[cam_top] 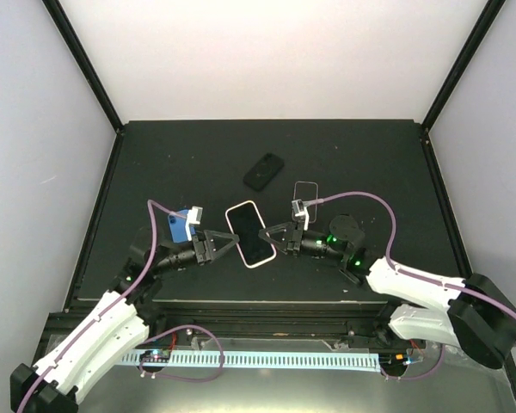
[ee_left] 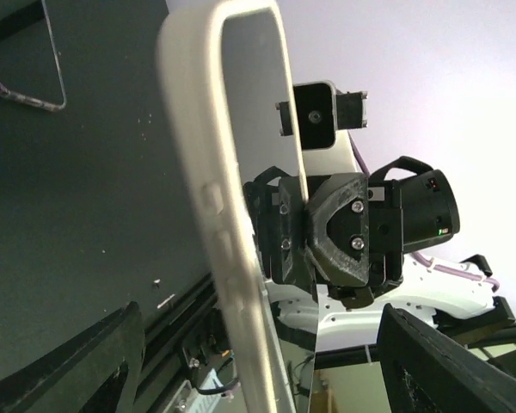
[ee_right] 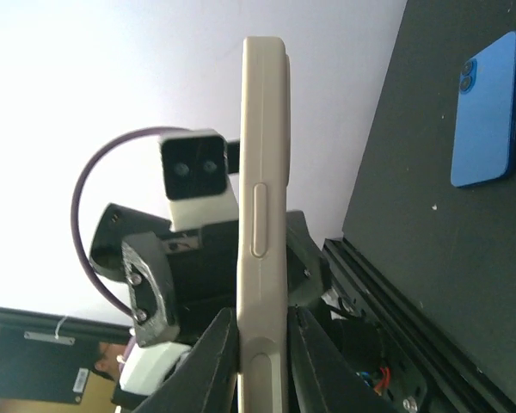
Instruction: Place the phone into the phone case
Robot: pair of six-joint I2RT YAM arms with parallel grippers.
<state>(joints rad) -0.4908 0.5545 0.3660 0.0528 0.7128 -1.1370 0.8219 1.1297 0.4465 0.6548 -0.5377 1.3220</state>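
A cream phone case (cam_top: 250,233) with a dark glossy face inside its rim is held off the table between my two grippers. My right gripper (cam_top: 272,234) is shut on the case's long edge. In the right wrist view its fingers (ee_right: 213,361) pinch the cream edge (ee_right: 263,198). My left gripper (cam_top: 226,244) is open. Its fingers (ee_left: 86,366) stand wide apart on either side of the case (ee_left: 215,198) without touching it. A blue phone (cam_top: 179,225) lies flat on the table under the left arm. It also shows in the right wrist view (ee_right: 486,107).
A clear case (cam_top: 305,191) lies behind the right gripper and shows in the left wrist view (ee_left: 26,77). A black phone-shaped item (cam_top: 263,171) lies farther back. The black table (cam_top: 370,172) has raised frame posts at its back corners.
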